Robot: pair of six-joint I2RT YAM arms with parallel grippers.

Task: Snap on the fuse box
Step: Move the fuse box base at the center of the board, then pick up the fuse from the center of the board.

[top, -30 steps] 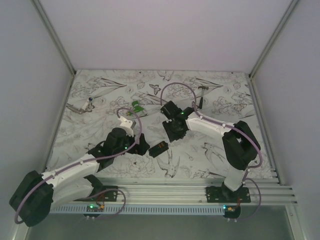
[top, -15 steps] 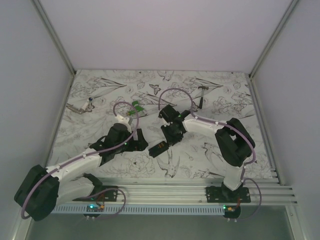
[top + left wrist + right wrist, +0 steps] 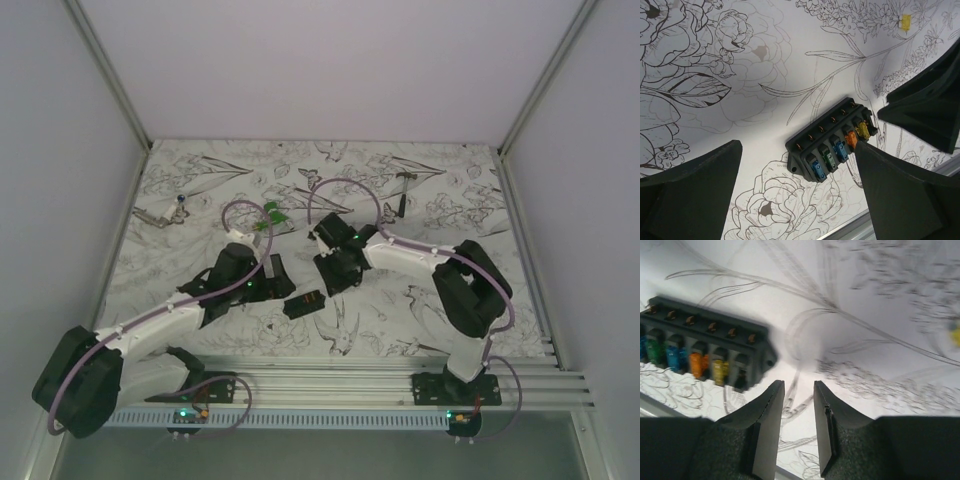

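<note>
Jaws on the left gripper are spread wide with nothing in them. The right gripper has its jaws just a narrow gap apart, also empty. The fuse box is lying flat on the flowery bench between the two, coloured fuses showing, and neither gripper has hold of it.

Top looks down — both wrists, close, share the fuse box.
</note>
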